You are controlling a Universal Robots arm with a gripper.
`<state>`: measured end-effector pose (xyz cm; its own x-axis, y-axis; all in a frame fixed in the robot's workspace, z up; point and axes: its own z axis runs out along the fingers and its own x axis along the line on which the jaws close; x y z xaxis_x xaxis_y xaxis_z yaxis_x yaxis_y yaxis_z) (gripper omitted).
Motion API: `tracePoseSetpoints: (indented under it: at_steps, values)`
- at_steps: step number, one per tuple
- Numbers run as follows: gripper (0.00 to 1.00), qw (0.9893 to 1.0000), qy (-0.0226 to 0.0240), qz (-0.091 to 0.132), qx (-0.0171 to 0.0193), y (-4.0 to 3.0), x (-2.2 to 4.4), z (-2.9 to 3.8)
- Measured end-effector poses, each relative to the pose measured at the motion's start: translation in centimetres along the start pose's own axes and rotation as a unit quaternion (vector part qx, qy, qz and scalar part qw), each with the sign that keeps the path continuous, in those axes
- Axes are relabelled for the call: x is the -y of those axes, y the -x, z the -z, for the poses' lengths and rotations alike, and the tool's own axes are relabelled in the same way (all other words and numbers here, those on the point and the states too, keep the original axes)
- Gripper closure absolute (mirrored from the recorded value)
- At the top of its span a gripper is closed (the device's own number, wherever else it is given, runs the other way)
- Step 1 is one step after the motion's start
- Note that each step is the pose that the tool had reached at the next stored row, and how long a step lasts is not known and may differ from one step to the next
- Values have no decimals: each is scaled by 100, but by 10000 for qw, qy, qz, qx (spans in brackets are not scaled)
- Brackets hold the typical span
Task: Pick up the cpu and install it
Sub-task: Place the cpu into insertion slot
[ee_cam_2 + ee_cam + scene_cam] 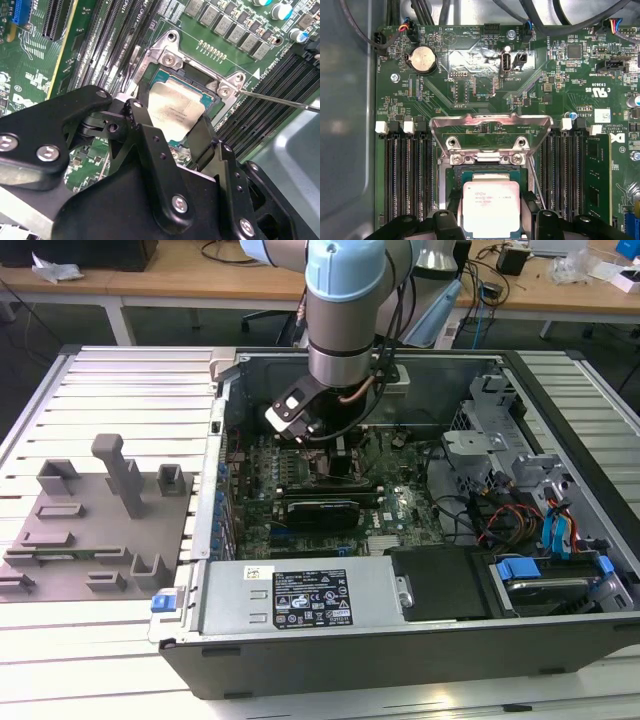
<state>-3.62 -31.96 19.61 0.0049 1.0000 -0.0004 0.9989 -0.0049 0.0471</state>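
Exterior view: the arm point(345, 300) is being reached down into an open case point(400, 660) that is lying on its side on the slatted counter point(100, 640). A grey fixture point(100, 530) is being left on the counter at the exterior view's left, right beside the case.

Both wrist views: the cpu point(491, 210) point(176, 107) is being pinched by the tool point(491, 202) point(172, 117). The black fingers point(455, 202) point(145, 130) are being pressed against two opposite edges of the chip. The silvery top is being kept facing up, level with the board point(555, 75).

First wrist view: the cpu is being held over the socket point(470, 173), and the chip's own green rim is showing just past its silvery top. Whether the chip is being seated or is being held slightly above the socket cannot be told. The metal frame point(490, 127) of the socket is being kept swung open, standing tilted up beside the chip's far edge. Memory slots point(407, 175) are flanking the socket on both sides. A coin cell point(422, 60) is sitting on the board beyond the frame.
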Motion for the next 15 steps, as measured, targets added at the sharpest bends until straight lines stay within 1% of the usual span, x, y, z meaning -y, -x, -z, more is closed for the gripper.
tracePoseSetpoints:
  at_steps: [14, 15]
  values:
    - [45, 10000, 2, 0, 0, 0, -6, -12]
    - [44, 10000, 3, 0, 2, 0, -6, -13]
